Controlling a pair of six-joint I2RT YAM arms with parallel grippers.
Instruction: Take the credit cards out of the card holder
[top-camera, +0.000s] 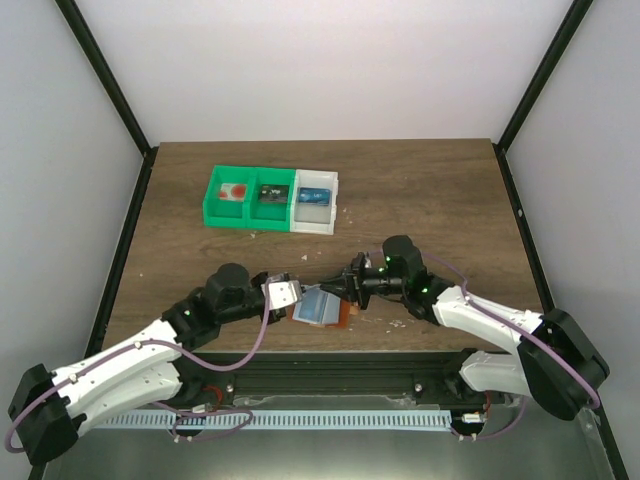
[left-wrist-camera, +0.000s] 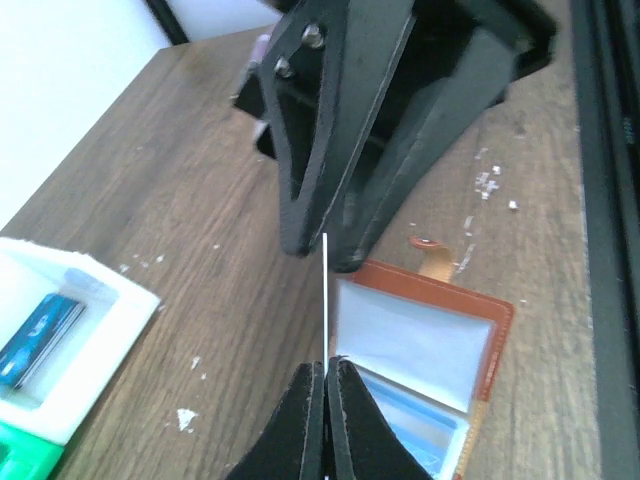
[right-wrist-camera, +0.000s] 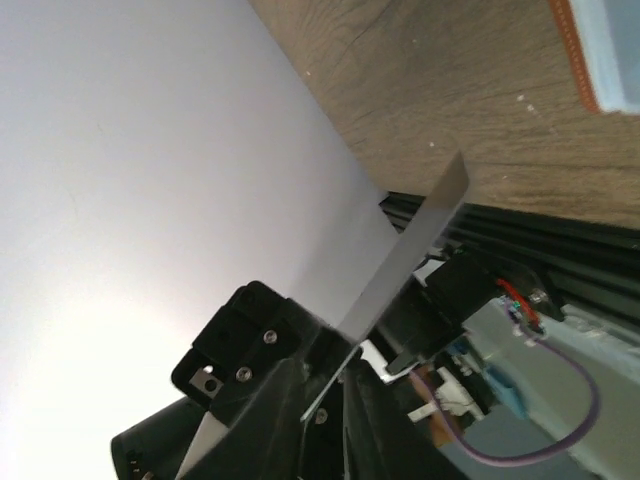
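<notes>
The card holder (top-camera: 343, 320) lies open near the table's front edge, orange-brown rim, pale lining; it also shows in the left wrist view (left-wrist-camera: 430, 340) and at a corner of the right wrist view (right-wrist-camera: 572, 40). My left gripper (top-camera: 300, 297) (left-wrist-camera: 326, 372) is shut on a thin credit card (left-wrist-camera: 326, 290), seen edge-on, held upright just left of the holder. My right gripper (top-camera: 338, 288) (left-wrist-camera: 322, 255) (right-wrist-camera: 335, 400) faces it, its jaws straddling the card's (right-wrist-camera: 420, 240) far end with a narrow gap. Another blue card (left-wrist-camera: 425, 432) sits in a holder pocket.
A green bin (top-camera: 245, 213) with small items and a white bin (top-camera: 316, 224) (left-wrist-camera: 120, 300) holding a blue card (top-camera: 314, 197) (left-wrist-camera: 40, 335) stand at the back. White crumbs dot the wood. The black table rail (left-wrist-camera: 610, 200) runs close by the holder.
</notes>
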